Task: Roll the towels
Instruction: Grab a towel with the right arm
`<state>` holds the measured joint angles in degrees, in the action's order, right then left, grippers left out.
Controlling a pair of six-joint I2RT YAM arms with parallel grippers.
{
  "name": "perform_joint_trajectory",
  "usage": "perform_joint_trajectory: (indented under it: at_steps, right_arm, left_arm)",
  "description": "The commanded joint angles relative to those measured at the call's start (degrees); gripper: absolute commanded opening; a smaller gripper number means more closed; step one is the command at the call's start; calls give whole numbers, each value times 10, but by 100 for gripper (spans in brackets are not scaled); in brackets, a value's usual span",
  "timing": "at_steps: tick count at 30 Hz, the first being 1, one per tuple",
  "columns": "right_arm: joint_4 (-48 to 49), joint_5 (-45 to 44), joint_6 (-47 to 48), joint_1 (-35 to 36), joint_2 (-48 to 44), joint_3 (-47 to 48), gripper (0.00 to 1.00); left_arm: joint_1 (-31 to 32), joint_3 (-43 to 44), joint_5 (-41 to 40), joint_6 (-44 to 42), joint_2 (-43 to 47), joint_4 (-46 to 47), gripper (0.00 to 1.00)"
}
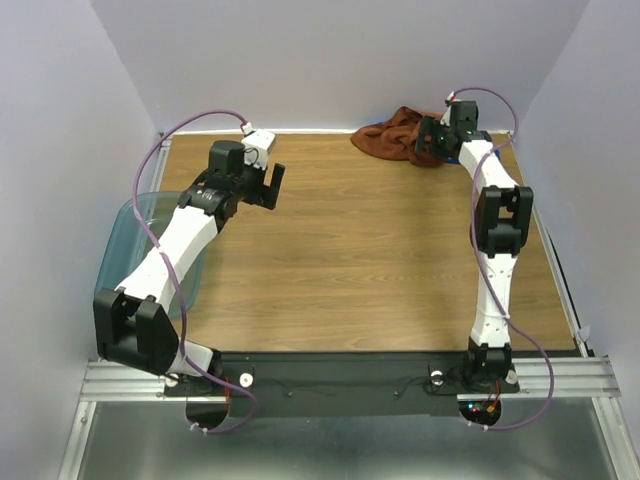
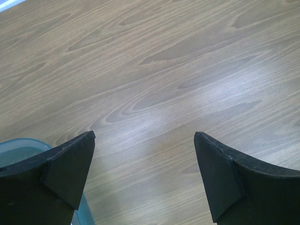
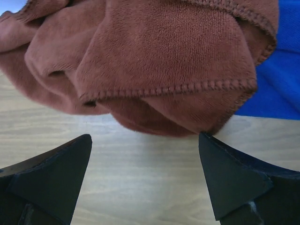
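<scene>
Wood grain is all I see between the jaws of the left gripper [image 2: 144,136] - they stand wide apart and hold nothing, hovering over bare table [image 1: 350,260] with the teal bin [image 1: 125,235] just beside them at the left edge.

Further out, the right gripper [image 3: 145,136] is just as wide open and just as empty, its tips near the table and close to the front of the rust-brown towel [image 3: 164,56] without touching it. That towel lies in a bunched heap at the far right corner of the table. I judge it light, soft and limp: it will drape and fold under its own weight, it can't break, and its terry nap should give the pads plenty of friction.

I would take it by the stitched hem that runs side to side across the right wrist view, best at the corner hanging at the lower right, where the layers are thinnest and a pinch should catch one edge rather than the whole wad.

As it lies, the heap has no true long axis. From above it only spreads roughly along the far edge, so I expect it needs laying flat before any rolling.

Behind it, to the right, a patch of the blue towel [image 3: 281,70] shows - too much is hidden to tell its lie.
</scene>
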<state>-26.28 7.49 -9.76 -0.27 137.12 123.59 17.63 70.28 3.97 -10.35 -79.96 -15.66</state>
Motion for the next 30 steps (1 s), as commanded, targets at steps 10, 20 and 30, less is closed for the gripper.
perform_joint_trajectory:
  at_steps: [10, 20, 30]
  right_arm:
    - [118, 31, -155, 2, 105, 100, 99]
    - [106, 35, -106, 2, 53, -17, 14]
    - [98, 198, -16, 2, -257, -172, 1]
  left_arm:
    - [2, -16, -20, 14, -5, 35, 99]
    - [1, 19, -60, 9, -20, 19, 99]
    - [-2, 43, -63, 24, 14, -9, 99]
